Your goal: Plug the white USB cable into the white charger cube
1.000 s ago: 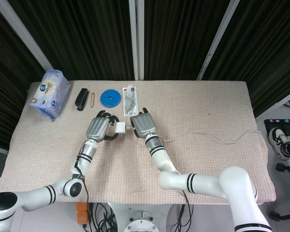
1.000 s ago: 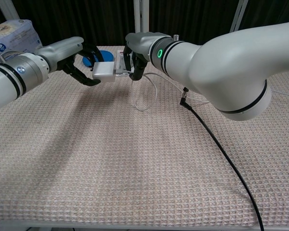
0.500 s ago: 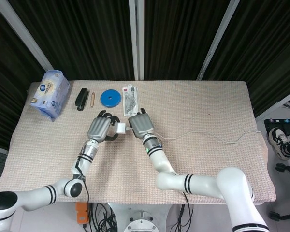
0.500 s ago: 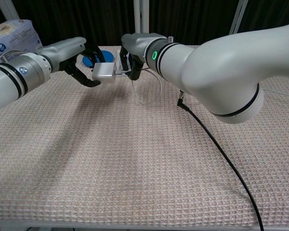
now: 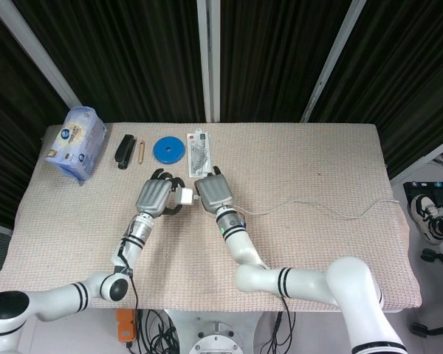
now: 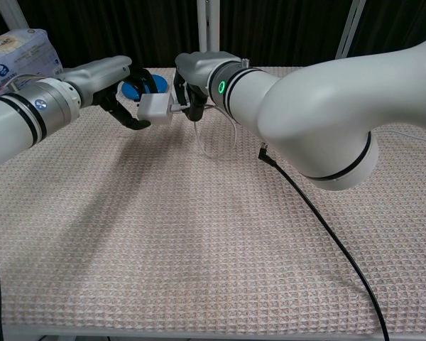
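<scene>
Two hands meet | left hand (image 6: 117, 89) fingers grip charger cube (image 6: 155, 109) | right hand (image 6: 192, 82) fingers pinch USB cable (image 6: 211, 145)

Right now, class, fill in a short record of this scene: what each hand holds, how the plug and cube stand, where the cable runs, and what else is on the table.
left hand: holds the white charger cube above the table
right hand: holds the USB plug at the cube's side
plug state: at the port; whether seated cannot be told
white USB cable: trails across the cloth toward the table's right edge
far edge: tissue pack, black stapler, blue disc
</scene>
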`<state>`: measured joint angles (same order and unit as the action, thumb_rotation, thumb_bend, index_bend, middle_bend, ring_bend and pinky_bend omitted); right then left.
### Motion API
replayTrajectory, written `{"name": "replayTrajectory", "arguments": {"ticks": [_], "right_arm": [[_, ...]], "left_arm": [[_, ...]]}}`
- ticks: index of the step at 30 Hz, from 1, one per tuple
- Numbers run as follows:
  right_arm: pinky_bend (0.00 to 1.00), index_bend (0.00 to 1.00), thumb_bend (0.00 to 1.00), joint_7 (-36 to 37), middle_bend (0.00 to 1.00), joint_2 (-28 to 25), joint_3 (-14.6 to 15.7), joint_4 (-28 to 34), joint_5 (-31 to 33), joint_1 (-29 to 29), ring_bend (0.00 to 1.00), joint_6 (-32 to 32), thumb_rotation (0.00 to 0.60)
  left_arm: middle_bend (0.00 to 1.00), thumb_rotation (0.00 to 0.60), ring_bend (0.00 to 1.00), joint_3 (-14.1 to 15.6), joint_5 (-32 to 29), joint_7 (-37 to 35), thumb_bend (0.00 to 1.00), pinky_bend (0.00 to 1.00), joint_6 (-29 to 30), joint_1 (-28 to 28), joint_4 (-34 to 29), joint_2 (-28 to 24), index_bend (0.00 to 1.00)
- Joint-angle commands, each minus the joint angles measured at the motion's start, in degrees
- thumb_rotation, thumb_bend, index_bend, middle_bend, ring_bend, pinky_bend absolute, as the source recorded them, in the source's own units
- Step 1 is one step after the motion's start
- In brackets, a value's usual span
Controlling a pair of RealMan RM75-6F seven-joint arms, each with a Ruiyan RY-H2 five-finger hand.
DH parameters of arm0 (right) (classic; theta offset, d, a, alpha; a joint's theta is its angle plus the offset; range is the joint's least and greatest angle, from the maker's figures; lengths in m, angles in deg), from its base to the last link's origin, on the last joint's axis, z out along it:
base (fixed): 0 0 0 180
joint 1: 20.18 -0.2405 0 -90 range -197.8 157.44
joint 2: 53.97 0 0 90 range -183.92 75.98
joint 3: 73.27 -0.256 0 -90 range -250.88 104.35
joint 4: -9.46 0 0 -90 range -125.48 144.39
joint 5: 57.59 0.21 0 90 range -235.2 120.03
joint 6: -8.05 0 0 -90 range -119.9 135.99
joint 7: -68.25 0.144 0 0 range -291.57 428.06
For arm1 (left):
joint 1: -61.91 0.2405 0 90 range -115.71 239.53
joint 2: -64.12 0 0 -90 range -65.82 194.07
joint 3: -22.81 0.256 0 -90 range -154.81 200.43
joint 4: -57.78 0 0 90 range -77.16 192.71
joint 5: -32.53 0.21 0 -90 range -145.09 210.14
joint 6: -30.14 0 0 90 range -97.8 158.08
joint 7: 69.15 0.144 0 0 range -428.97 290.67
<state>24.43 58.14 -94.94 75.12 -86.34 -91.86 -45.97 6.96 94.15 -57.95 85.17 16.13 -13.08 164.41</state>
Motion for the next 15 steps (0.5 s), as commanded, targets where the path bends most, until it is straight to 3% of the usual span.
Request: {"name": "replayTrajectory", "arguments": {"ticks": [1, 3, 11, 15], "right_arm": [[0.13, 0.57, 0.43, -0.02, 0.55, -0.38, -0.01, 0.44, -0.1, 0.34, 0.3, -0.14, 0.6], [0.13, 0.53, 0.41, -0.07, 0.53, -1.11, 0.06, 1.36, 0.02, 0.81, 0.3, -0.1, 0.6], [0.13, 0.21, 0.26, -0.73, 0.39, -4.8, 0.96, 6.05, 0.87, 2.95, 0.26, -0.71, 0.6], [0.13, 0.12, 0.2, -1.39, 0.31, -7.97, 1.83, 9.98, 1.42, 4.42, 0.22, -1.59, 0.6]], "left_arm": [[0.49, 0.6, 0.19, -0.02, -0.1, -0.19, 0.47, 0.1, 0.1, 0.16, 0.04, -0.11, 0.55], [0.5, 0.6, 0.19, -0.01, -0.25, -0.6, 0.47, 0.1, 0.04, 0.38, 0.05, -0.28, 0.55], [0.49, 0.582, 0.19, 0.52, -0.29, -1.46, 0.47, 0.1, 0.33, 1.43, 0.23, -1.05, 0.55], [0.49, 0.566, 0.19, 1.02, -0.71, -1.24, 0.47, 0.1, 0.23, 2.01, 0.37, -1.27, 0.55]]}}
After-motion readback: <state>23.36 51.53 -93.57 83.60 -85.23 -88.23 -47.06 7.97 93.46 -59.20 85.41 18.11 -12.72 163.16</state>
